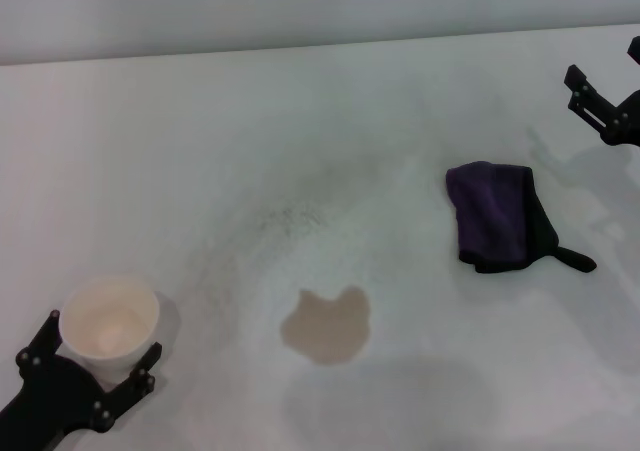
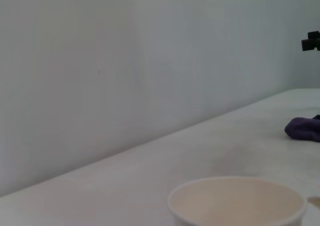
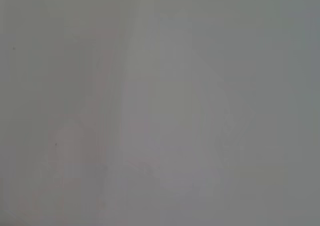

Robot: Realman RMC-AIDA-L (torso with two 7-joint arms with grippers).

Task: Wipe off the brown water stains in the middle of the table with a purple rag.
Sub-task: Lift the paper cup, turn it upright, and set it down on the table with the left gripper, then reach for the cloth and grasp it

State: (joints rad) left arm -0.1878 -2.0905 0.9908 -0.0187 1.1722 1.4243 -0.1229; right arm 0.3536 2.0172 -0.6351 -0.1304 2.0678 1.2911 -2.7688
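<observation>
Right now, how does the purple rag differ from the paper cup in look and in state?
The purple rag is dark, soft and folded flat; the paper cup is white, stiff and upright with its mouth open. The rag lies free, apart from the right claw; the cup sits between the fingers of the left claw. Both rest on the table, apart from the brown water stains.

the right gripper is cut off by the head view's right edge; the purple rag is cropped in the left wrist view; the right wrist view is filled by a blank grey blur.
</observation>
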